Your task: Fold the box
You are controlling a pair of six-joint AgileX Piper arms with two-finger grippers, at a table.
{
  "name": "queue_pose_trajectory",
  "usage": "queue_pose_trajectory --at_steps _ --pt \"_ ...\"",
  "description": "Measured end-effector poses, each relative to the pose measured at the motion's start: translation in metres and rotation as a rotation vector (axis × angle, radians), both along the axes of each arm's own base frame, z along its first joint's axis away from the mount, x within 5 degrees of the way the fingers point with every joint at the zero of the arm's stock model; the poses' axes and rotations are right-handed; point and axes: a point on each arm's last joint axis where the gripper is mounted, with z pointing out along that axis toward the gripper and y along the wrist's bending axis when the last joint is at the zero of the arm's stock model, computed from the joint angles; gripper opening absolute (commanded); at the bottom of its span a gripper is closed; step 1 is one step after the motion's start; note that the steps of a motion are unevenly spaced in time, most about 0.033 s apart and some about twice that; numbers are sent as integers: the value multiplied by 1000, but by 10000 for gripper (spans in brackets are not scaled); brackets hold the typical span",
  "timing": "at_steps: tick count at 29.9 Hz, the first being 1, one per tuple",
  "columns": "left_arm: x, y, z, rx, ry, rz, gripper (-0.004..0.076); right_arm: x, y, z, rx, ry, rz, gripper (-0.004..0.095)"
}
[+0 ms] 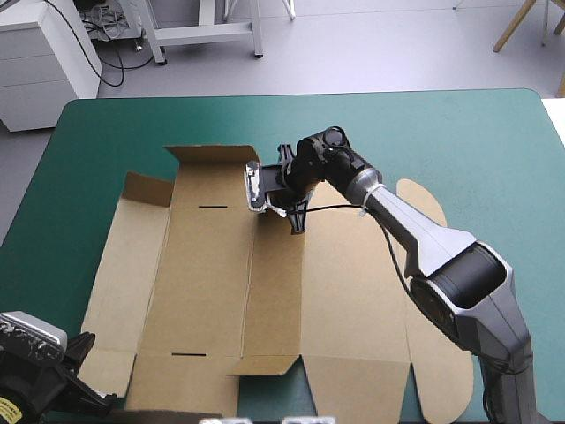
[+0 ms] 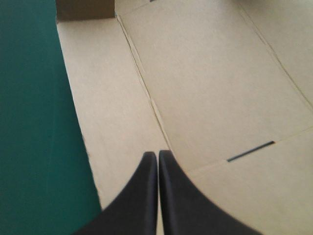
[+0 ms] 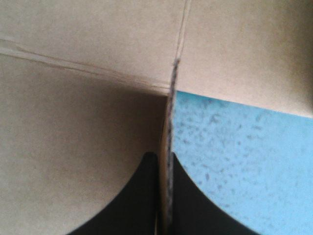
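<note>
We see the brown box [image 1: 344, 300] lying mostly flat on the teal-green cover [image 1: 441, 132]. Our right gripper [image 3: 164, 155] pinches a thin board edge standing between its fingers, probably a raised flap. Our left gripper [image 2: 157, 153] is closed on nothing, with flat board under and ahead of its fingers.

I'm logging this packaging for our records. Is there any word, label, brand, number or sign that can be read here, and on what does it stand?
No text can be read.
The box: plain brown board in all three views, no print; its dark slots are cuts, not writing.
The yellow sticker on the left arm: too small to read.
The teal-green cover: no markings.
</note>
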Motion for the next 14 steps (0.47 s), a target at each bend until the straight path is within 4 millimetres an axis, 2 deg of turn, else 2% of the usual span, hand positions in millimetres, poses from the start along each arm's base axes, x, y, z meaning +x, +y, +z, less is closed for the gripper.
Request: queue_pose_trajectory --at_steps 6,14 --pt "0 0 1 -1 -2 1 -10 -4 0 -2 -52 11 33 -19" --pt "0 1 1 4 -4 5 -10 -7 -3 -4 -26 119 -124 -19"
